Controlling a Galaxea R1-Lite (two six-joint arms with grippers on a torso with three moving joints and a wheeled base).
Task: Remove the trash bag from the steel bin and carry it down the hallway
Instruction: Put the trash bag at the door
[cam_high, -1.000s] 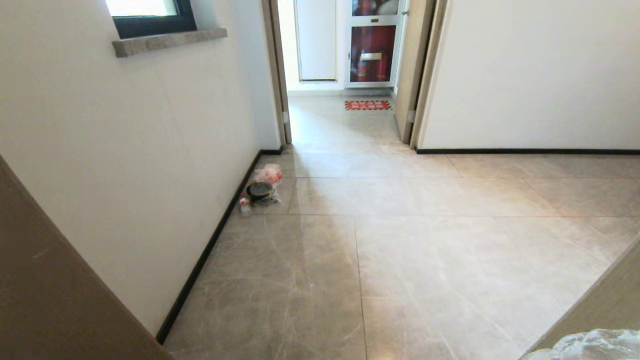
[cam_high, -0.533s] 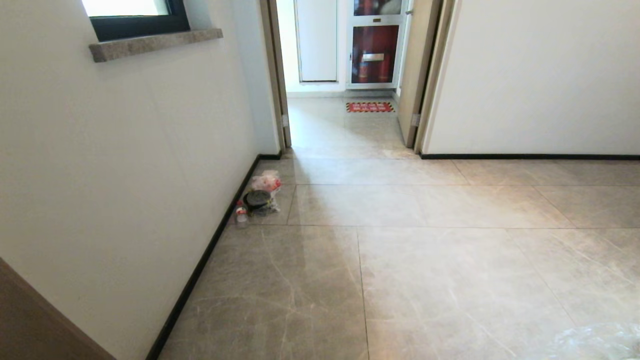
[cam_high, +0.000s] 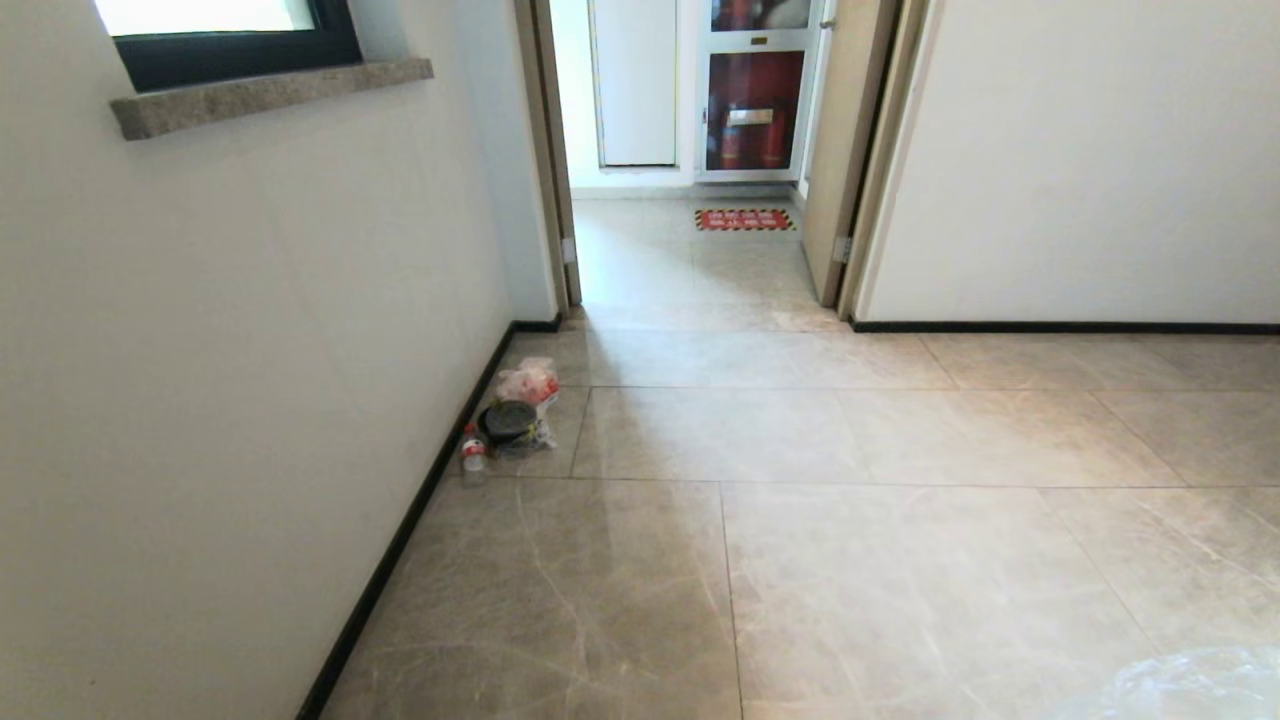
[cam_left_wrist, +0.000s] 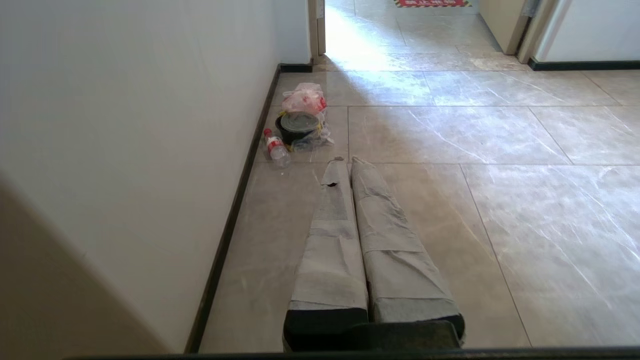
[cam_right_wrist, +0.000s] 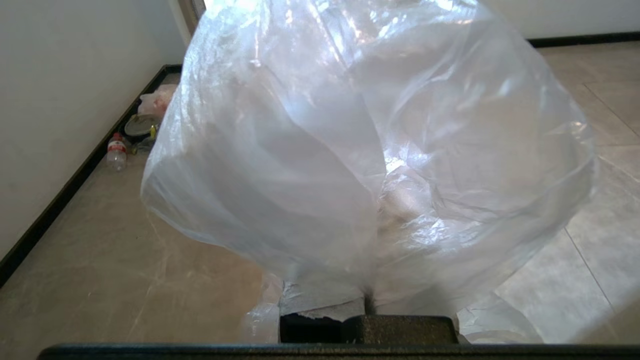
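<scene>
The trash bag (cam_right_wrist: 370, 150), thin and clear, billows in front of my right gripper (cam_right_wrist: 370, 296), which is shut on its gathered plastic; the bag hides the fingertips. A corner of the bag (cam_high: 1190, 688) shows at the lower right of the head view. My left gripper (cam_left_wrist: 345, 161) is shut and empty, its taped fingers pressed together above the floor. I am in the hallway (cam_high: 800, 560) with grey stone-look tiles and white walls. The steel bin is out of view.
Litter lies at the left wall's black skirting: a white-red plastic bag (cam_high: 528, 380), a black bowl (cam_high: 510, 420) and a small bottle (cam_high: 472, 455). Ahead is a doorway (cam_high: 690, 260) with an open door (cam_high: 835, 160), a red floor marking (cam_high: 745, 219) and a fire cabinet (cam_high: 755, 95). A window sill (cam_high: 270, 92) juts from the left wall.
The whole head view has shifted: the brown door edges at the lower left and lower right have passed out of view. The bag stays in my right gripper.
</scene>
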